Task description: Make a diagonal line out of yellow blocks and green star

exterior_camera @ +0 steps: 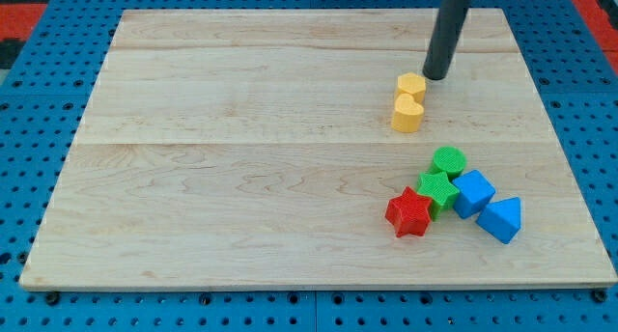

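Observation:
Two yellow blocks sit touching right of the board's centre: a yellow hexagon (411,84) above a yellow heart-like block (407,113). My tip (436,77) stands just to the right of the yellow hexagon, nearly touching it. The green star (437,190) lies lower right in a cluster, touching the green round block (448,161) above it and the red star (408,212) at its lower left.
A blue cube (473,193) and a blue triangular block (501,219) lie right of the green star. The wooden board (241,158) rests on a blue pegboard; its right edge is near the cluster.

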You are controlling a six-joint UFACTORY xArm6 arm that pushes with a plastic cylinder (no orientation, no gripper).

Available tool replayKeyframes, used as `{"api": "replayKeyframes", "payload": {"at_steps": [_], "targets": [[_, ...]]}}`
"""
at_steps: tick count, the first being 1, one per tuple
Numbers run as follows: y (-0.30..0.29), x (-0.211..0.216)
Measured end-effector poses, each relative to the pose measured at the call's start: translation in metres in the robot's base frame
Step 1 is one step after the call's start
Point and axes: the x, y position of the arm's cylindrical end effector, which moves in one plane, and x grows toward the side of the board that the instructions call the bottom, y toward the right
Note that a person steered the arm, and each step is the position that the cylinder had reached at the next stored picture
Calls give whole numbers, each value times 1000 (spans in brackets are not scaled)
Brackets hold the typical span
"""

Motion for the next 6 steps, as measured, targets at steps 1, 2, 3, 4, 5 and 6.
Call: {"api": "replayKeyframes", "payload": {"at_steps": [1, 2, 3, 4, 5, 6], "targets": [[-13, 3], [-22, 3], [-33, 3], [-31, -5], [-35, 11], [-35, 83]]}}
